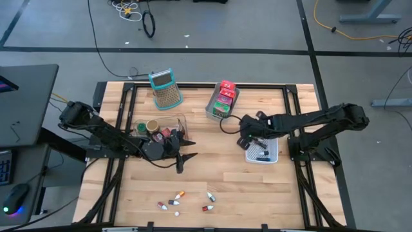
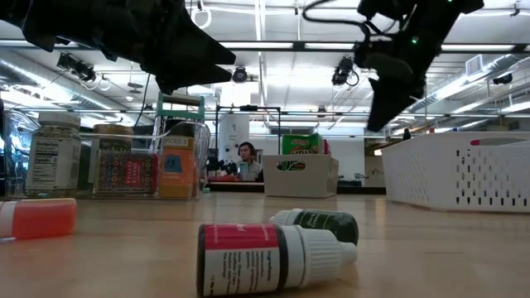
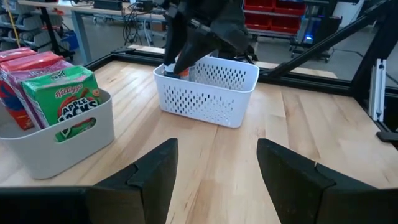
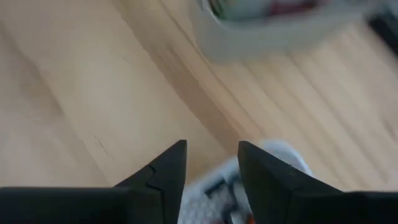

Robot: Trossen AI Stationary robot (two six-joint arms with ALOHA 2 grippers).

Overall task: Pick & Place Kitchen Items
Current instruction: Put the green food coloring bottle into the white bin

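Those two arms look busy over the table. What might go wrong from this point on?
The right claw hangs open over the rim of the white basket; it might clip or shove that rim when it moves. The small bottles lying on their sides near the table's front edge could roll when nudged. The left claw sits close to the clear bin of jars and might bump it.

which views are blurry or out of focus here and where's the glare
Right wrist view: motion-smeared throughout, the grey bin just a streak. Low view: the nearest dropper bottle is soft, and bright ceiling strip lights leave both arms as silhouettes. High and left wrist views: sharp, evenly lit.
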